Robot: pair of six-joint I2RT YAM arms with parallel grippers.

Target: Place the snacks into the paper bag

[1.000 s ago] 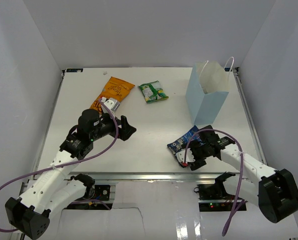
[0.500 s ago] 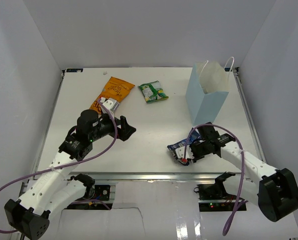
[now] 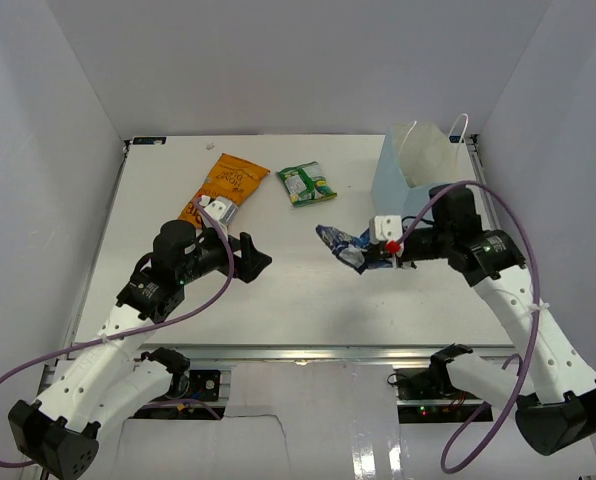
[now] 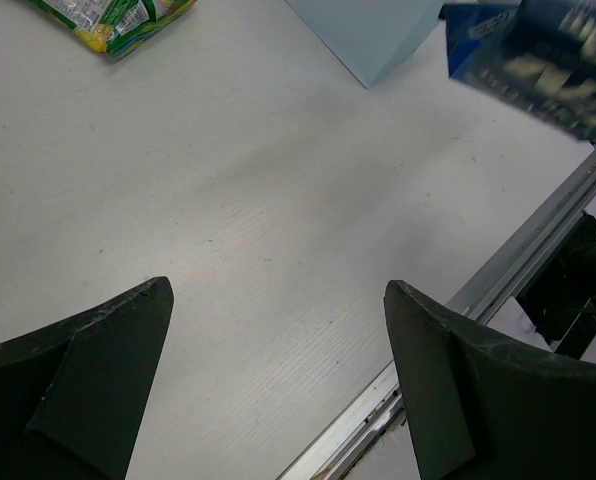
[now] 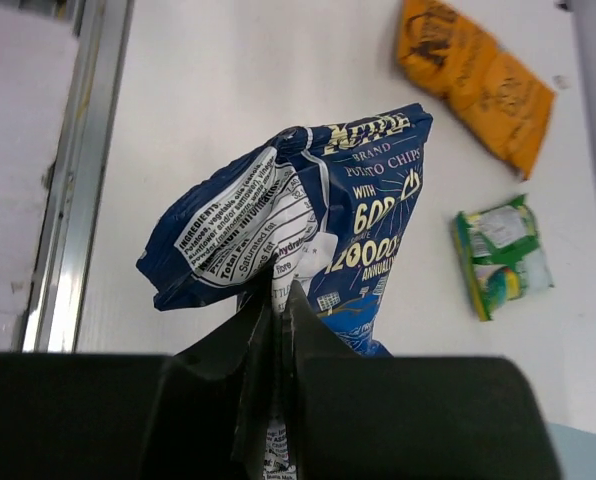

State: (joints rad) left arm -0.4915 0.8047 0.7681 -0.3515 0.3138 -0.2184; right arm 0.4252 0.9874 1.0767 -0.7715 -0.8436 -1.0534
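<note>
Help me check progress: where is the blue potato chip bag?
Top view: the blue potato chip bag is pinched in the right gripper, right of centre, just left of the light-blue paper bag.

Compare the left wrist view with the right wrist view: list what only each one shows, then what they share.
Only the left wrist view: the left fingers, spread open with nothing between them.
Only the right wrist view: the orange bag lying on the table, and the right fingers pinched shut on the blue bag.
Both: the blue bag, the green packet and part of the paper bag.
</note>
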